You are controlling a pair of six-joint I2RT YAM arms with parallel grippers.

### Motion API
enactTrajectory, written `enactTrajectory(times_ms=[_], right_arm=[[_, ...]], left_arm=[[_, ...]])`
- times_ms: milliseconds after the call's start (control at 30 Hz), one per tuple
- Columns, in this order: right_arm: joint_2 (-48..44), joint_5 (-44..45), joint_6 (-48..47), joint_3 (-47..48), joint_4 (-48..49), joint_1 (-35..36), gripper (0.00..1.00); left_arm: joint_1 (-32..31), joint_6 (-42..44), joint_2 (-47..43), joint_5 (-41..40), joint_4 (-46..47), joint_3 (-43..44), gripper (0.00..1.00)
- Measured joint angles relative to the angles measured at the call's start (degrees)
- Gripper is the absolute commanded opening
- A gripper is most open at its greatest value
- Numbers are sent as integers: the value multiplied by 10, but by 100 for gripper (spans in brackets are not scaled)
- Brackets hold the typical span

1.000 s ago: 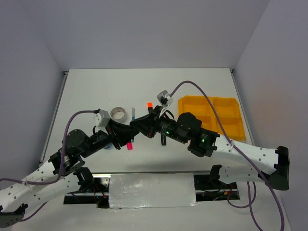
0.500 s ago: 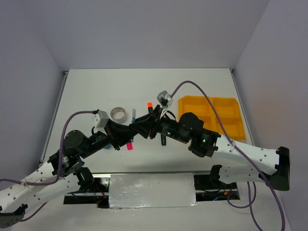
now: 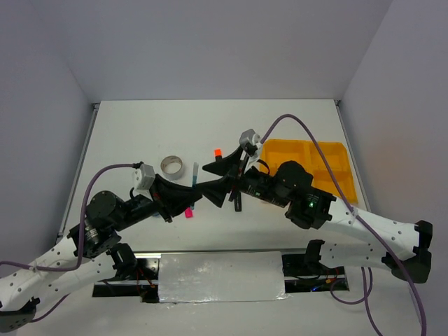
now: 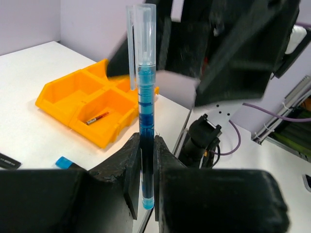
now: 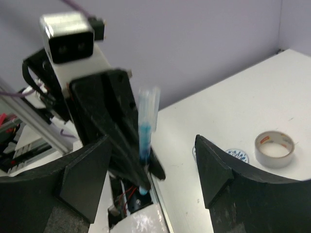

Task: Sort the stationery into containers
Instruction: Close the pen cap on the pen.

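Note:
My left gripper [image 4: 147, 160] is shut on a thin blue pen [image 4: 146, 97] with a clear cap, which stands upright between its fingers. My right gripper [image 5: 151, 145] faces it, open wide, with the pen [image 5: 146, 131] in the gap but touching neither finger. In the top view both grippers meet above the table's middle front. The yellow-orange tray [image 3: 329, 175] lies at the right, and a red pen [image 4: 97, 118] rests in one compartment. A grey tape ring [image 3: 171, 165], an orange-capped highlighter [image 3: 217, 152] and a pink-capped one [image 3: 189, 211] lie on the table.
A blue-white round tub [image 5: 236, 155] sits beside the tape ring [image 5: 274, 148]. A blue-capped piece [image 4: 63, 162] lies near the tray's front. Purple cables arc over both arms. The table's front edge and metal rail run just below the grippers.
My right gripper has opened, let go of the blue pen and drawn back a little to the right. My left gripper keeps its hold on the pen.

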Motion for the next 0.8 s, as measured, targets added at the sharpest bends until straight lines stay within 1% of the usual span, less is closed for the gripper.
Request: enactTrajectory(times_ms=[133,233,267,400,467,533,600,633,733,800], right_arm=[[11,-19,-6,38,-6,-21,71],[21,-39,-12,58,-5,-28,62],[24,-48,-13,61,-4,-28,54],[35,-80,-17,62,-4,-31,44],[38,-92,-18,62,-4,-31,37],[39,-97,-19,62,-3,-31,35],[39,-100,-18,62,-1,-32,36],[39,-101,-18,62,0,-33,39],[39,-104,-18,62,1,-33,45],[39,-104,-18,62,1,-33,47]], left_arm=[[0,9,5,18,4,0,0],[0,9,5,24,4,0,0],[0,10,5,26,5,0,0],[0,10,7,30,6,0,0],[0,10,8,31,6,0,0],[0,10,8,33,7,0,0],[0,10,8,34,8,0,0],[0,10,8,35,8,0,0],[0,10,9,35,8,0,0],[0,10,9,36,8,0,0]])
